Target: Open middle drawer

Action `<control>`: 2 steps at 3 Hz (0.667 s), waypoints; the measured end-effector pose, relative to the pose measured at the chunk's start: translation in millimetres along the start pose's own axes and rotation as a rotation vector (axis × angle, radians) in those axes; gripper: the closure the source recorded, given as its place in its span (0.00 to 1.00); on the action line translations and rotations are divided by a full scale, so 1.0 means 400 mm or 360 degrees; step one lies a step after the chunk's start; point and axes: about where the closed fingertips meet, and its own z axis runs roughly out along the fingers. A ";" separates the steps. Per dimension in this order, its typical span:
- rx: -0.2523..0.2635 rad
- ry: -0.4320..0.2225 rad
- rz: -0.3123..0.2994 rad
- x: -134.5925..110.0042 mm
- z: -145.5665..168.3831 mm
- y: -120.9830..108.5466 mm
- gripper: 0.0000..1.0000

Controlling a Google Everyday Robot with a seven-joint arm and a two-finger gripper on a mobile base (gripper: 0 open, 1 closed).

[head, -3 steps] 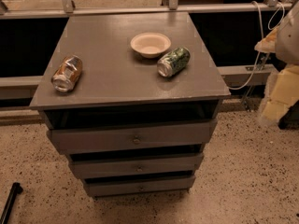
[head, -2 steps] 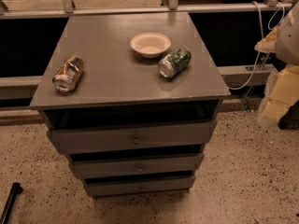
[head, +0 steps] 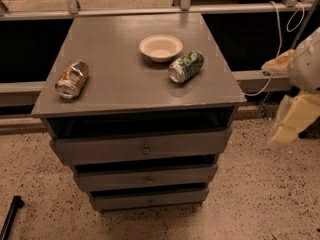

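1. plainly, in the camera view little has changed over the last second: the gripper (head: 294, 122) hangs at the far right edge, off to the side of the cabinet (head: 125, 91) and well apart from every drawer front, a little lower than it was.
2. the gripper is spread; it holds nothing that i can see.
3. the middle drawer (head: 120, 180) sits between the top drawer (head: 100, 149) and the bottom drawer (head: 120, 203), its small dark knob (head: 149, 180) at the centre of its front. it has not shifted, and it looks pushed in, with only a dark gap above it.
4. on the cabinet's top the bowl (head: 160, 47), the green can (head: 186, 66) just beside it and the brown can (head: 72, 78) near the left edge all lie as before.
5. a thin dark rod (head: 10, 218) rests on the floor at lower left, away from the work.
6. my reading: the task is barely begun. the gripper has to come across and down to the knob, taking care to pick the middle front and not the taller one above.
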 end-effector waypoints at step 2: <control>0.0109 -0.0391 0.0049 0.082 0.112 0.044 0.00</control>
